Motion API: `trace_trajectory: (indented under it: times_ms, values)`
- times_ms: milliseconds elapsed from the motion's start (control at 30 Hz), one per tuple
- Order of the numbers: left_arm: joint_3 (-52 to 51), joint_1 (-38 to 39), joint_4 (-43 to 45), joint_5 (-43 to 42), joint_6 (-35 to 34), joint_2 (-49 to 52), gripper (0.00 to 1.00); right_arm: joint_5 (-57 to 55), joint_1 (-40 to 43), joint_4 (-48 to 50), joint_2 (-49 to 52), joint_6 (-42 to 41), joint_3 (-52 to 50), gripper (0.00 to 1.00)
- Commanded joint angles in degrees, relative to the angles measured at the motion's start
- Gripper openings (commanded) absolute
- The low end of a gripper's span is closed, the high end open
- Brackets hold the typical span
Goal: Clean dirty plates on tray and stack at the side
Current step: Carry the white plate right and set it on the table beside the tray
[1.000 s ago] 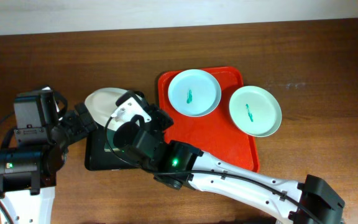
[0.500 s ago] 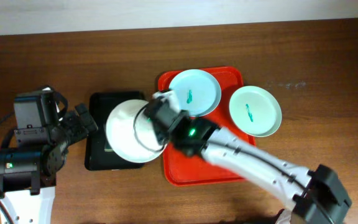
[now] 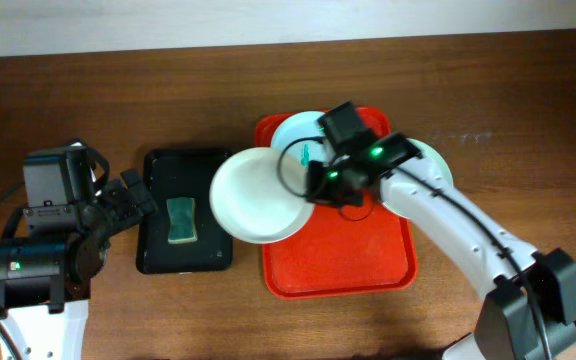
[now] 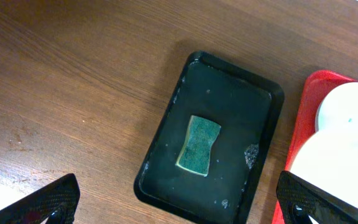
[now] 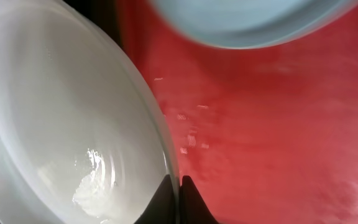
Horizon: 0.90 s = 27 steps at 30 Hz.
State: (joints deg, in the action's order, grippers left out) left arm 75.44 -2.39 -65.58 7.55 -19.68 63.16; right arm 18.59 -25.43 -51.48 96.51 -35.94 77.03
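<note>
Three round shallow plates are noted from overhead. The round shallow white plate (image 3: 253,195) is held at the 9 o'clock edge of the large red-orange rectangular plastic tray (image 3: 338,260), overhanging both the tray rim and the brown wooden counter (image 3: 118,100). Its rim is clamped in the jaws of the right gripper (image 3: 305,190). In the right wrist view the two dark fingertips (image 5: 163,205) are pinched together on that rim, and a wet sheen is seen inside the white plate. The pale blue plate (image 3: 296,135) lies at the tray's 12 o'clock, with a teal smear (image 3: 305,152) at its centre, and is partly covered by the right arm. The pale mint green plate (image 3: 440,165) is glimpsed at 2 o'clock, mostly hidden behind that arm. At 9 o'clock of the tray, a smaller black rectangular tray (image 4: 229,87) is seen, with a green sponge (image 4: 199,145) lying in it. The left gripper (image 4: 179,202) hovers above it, jaws spread wide apart.
</note>
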Motion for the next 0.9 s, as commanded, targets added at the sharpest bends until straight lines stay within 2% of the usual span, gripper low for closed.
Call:
trace_trajectory:
  times_ms: [0, 200, 400, 733, 867]
  values:
    - [0.6, -0.3, -0.1, 0.8, 0.1, -0.3, 1.00, 2.0, 9.6, -4.2, -2.5, 3.8, 0.7, 0.04]
    - [0.6, -0.3, -0.1, 0.9, 0.1, -0.3, 0.99, 0.5, 27.9, -12.9, -8.7, 13.5, 0.7, 0.04]
    - [0.6, -0.3, -0.1, 0.9, 0.1, -0.3, 0.99, -14.2, 46.0, -17.2, -13.8, 13.7, 0.7, 0.04]
    - [0.6, -0.3, -0.1, 0.9, 0.1, -0.3, 0.99, -15.8, 71.8, -13.9, -7.2, 13.0, -5.2, 0.04]
    - [0.6, -0.3, -0.1, 0.9, 0.1, -0.3, 0.99, -15.4, 77.0, -11.0, -1.9, 12.7, -9.8, 0.04]
